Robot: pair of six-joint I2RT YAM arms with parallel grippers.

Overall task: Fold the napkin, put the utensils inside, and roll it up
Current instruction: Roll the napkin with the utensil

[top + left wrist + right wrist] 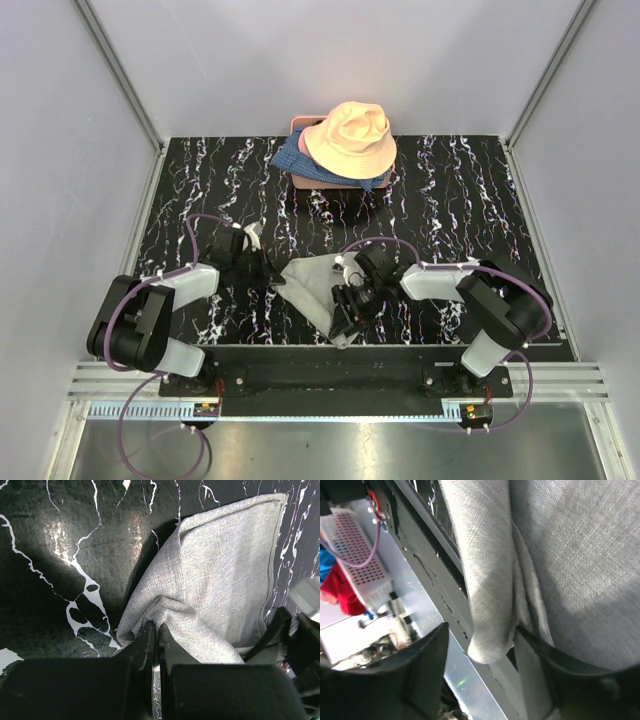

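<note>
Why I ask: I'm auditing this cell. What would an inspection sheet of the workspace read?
Surface: black marble-look table with white veins.
Job's things: plain light-grey cloth napkin, rumpled, at the near edge, one fold hanging past it; utensils: nothing seen.
Clutter: peach bucket hat on blue patterned fabric, far edge.
Grippers: left gripper shut on a napkin corner; right gripper open, napkin fold between its fingers.
Cables: purple cables looped along both arms.
Surroundings: pale walls, aluminium frame.
</note>
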